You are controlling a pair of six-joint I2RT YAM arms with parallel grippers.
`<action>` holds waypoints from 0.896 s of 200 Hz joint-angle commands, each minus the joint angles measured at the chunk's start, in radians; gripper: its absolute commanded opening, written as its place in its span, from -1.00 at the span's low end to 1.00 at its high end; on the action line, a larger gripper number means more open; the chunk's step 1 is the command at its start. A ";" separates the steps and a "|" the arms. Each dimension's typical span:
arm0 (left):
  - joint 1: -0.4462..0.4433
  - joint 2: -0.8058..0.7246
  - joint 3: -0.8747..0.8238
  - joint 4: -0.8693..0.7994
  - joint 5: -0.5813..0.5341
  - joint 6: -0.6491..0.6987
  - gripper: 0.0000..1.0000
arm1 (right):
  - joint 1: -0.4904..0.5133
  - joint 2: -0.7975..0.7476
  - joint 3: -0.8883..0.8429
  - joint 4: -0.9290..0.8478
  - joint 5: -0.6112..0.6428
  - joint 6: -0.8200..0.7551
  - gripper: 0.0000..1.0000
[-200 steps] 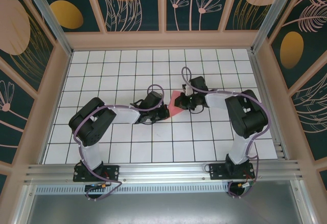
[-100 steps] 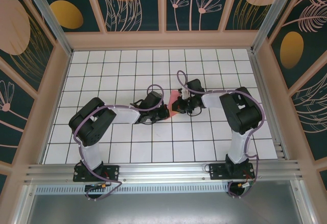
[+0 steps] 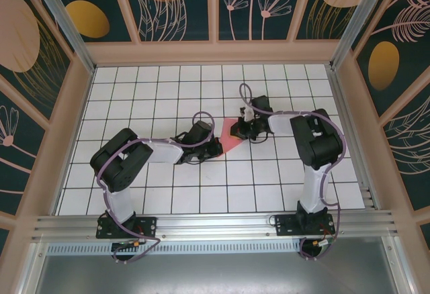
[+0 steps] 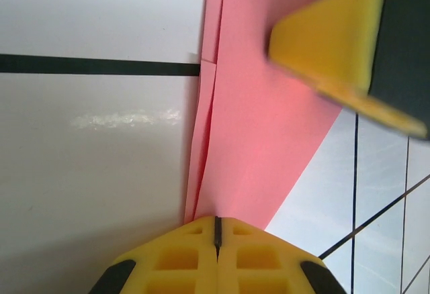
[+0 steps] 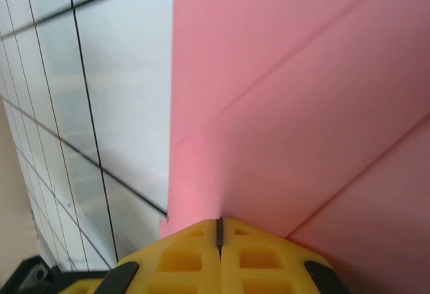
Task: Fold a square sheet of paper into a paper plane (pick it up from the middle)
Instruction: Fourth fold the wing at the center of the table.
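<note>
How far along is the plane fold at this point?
Done: the paper already has folds, with stacked layers along one edge and diagonal creases in the right wrist view. In hand: the left gripper and right gripper are both shut on it from opposite sides. Left: it is no slim, sharp-tipped dart yet, so more folds remain.

The pink-red paper is partly folded (not a dart yet). It shows as a small wedge just at 3 o'clock of the middle of the gridded board. The left gripper pinches one end; from there the paper runs toward 12 o'clock, with stacked layer edges on its 9 o'clock side. The right gripper pinches another part, where diagonal creases climb toward 2 o'clock.
</note>
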 commanded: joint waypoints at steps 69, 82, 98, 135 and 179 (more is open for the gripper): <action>-0.007 0.041 -0.054 -0.154 -0.004 0.007 -1.00 | -0.071 -0.027 0.049 0.068 0.032 -0.044 -0.88; -0.007 0.043 -0.051 -0.154 -0.007 0.007 -1.00 | -0.048 -0.079 0.004 0.089 0.007 -0.052 -0.88; -0.008 0.044 -0.049 -0.153 -0.010 0.006 -1.00 | -0.010 -0.122 -0.049 0.107 -0.013 -0.054 -0.88; -0.007 0.044 -0.047 -0.153 -0.013 0.001 -1.00 | 0.081 -0.115 -0.123 0.128 -0.031 -0.050 -0.88; -0.008 0.043 -0.048 -0.160 -0.012 0.000 -1.00 | 0.098 -0.039 -0.098 0.089 -0.016 -0.076 -0.88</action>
